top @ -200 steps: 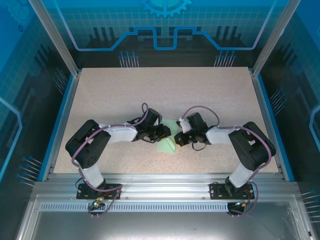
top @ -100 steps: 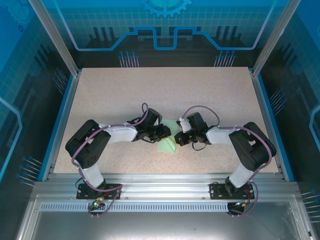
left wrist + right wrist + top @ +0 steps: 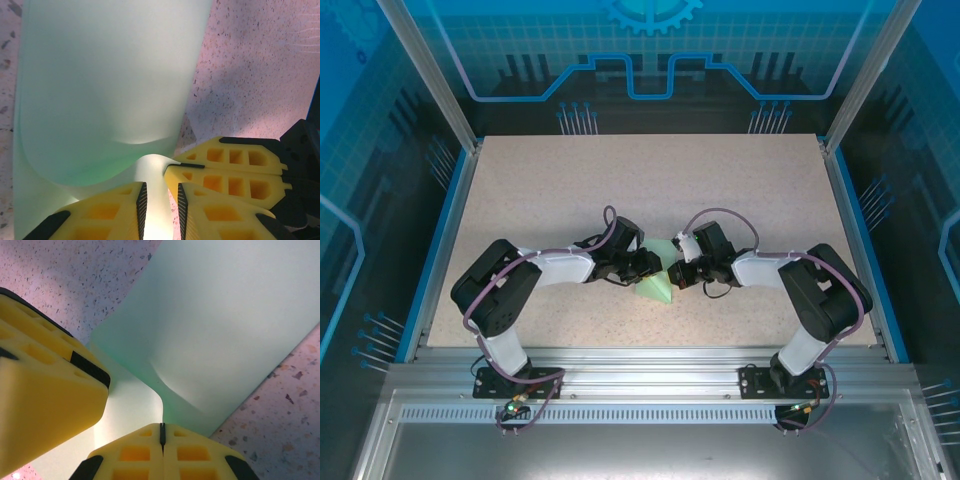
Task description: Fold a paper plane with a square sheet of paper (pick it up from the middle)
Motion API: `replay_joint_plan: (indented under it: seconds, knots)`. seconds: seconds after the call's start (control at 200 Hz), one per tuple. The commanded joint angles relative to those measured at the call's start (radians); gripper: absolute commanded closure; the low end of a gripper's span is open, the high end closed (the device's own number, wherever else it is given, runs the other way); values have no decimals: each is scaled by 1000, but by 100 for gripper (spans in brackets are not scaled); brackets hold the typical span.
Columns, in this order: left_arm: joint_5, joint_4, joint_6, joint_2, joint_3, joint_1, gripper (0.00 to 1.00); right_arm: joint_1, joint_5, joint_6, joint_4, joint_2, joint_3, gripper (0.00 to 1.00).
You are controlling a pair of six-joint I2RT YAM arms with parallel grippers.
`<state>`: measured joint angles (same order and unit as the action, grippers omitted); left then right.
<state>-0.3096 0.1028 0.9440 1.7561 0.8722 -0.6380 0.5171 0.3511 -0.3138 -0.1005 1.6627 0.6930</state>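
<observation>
Vs one second back: the right end effector [image 3: 676, 272] has nudged a touch left toward the left end effector [image 3: 648, 266]. The purple cable [image 3: 725, 213] over its wrist arches higher, and the sheet of paper [image 3: 656, 290] between them humps up a bit more. The arms are otherwise where they were. Counts, near to far: two arm bases [image 3: 515, 378] on the near rail. Two arms, left arm [image 3: 555, 268] and right arm [image 3: 775, 272], elbows out, wrists turned in toward centre. Two end effectors tip to tip, one sheet of paper, one speckled desk [image 3: 620, 180], blue panel wall [image 3: 650, 60] behind. Left end effector: part open around the sheet. In the left wrist view a thin fold of mint paper runs up between its two yellow fingers [image 3: 100, 217], black pads close on either side across a narrow gap. Right end effector: clenched seam-tight. In the right wrist view a raised ridge of the sheet runs straight into that seam, so it is pinching the paper. The two tips sit just beside each other, the right one touching the bulge of paper next to the left's open fingers. The sheet is mid-desk toward the near edge, lifted and curled at the pinch, the rest sloping away down to the desk beyond the fingers.
</observation>
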Motion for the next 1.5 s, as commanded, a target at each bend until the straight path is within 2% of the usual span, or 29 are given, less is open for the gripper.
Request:
replay_joint_plan:
  seconds: [0.0, 0.61, 0.925, 1.495]
  knots:
    - [12, -15, -8, -11, -14, -10, 73, 6, 3, 10, 23, -1, -1, 99]
    - [12, -11, -7, -27, -28, -11, 73, 11, 4, 6, 19, 22, 5, 99]
    - [40, 18, 14, -84, -35, -11, 72, 20, -5, 4, 19, 19, -13, 99]
    - [25, 101, 90, 49, -18, -11, 73, 20, -16, -2, 16, 9, -23, 99]
